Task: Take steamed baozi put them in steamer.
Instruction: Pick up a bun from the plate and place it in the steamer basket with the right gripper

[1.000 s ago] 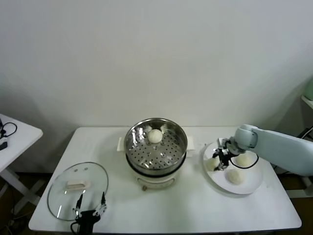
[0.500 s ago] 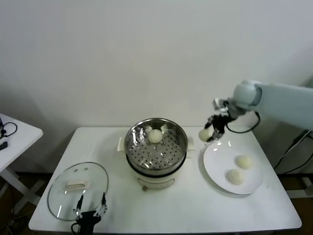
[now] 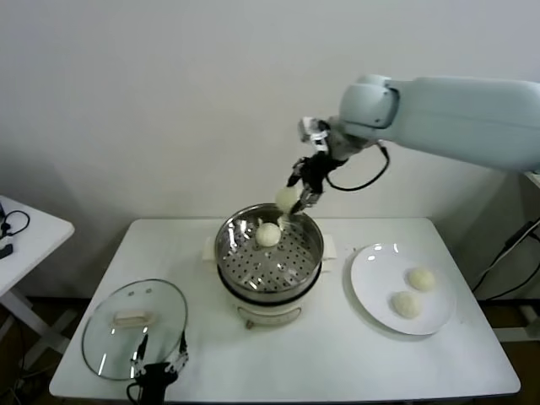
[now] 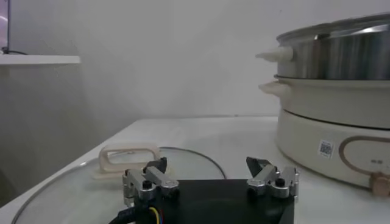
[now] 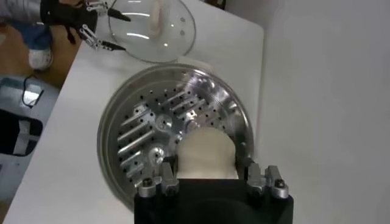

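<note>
Since a second ago, the right gripper (image 3: 297,201) has lifted one baozi (image 3: 287,198) off the white plate (image 3: 369,304) and carried it above the steamer's far rim, jaws clamped on the bun. At the table's near left corner the left gripper (image 3: 158,366) rests with jaws apart beside the glass lid (image 3: 110,337). Mid-table, the steamer (image 3: 269,253) holds one bun (image 3: 268,234) toward its far side. Two more buns (image 3: 407,305) lie on the plate at the right edge.
</note>
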You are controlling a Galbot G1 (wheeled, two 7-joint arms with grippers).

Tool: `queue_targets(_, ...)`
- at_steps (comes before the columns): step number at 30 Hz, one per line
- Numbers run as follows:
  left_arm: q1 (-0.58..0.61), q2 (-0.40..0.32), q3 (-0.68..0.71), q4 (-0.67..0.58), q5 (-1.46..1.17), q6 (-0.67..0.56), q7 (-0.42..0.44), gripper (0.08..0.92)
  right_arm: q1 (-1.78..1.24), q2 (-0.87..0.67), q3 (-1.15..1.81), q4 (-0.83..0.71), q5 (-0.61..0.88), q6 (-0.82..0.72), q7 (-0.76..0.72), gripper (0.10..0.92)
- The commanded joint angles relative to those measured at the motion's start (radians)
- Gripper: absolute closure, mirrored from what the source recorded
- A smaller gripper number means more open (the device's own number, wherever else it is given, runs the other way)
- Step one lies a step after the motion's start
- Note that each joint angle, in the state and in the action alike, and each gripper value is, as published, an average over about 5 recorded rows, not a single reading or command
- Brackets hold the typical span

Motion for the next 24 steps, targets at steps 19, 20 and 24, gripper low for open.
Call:
queue_targets(19,-0.014,-0.006,-0.002,0.019,0.006,0.003,0.006,0.177,-0.369,0.309,0.064,-0.214,-0.182,-0.066,0.105,0.402)
queue_targets(20,-0.015,-0.006,-0.002,0.019,0.005,0.003,0.006,0.177,-0.376,0.310,0.068,-0.218,-0.187,-0.065,0.105,0.401)
queue_targets(24,-0.015,-0.006,-0.001,0.022,0.005,0.002,0.006,0.177,-0.396,0.315,0.080,-0.239,-0.214,-0.058,0.103,0.401)
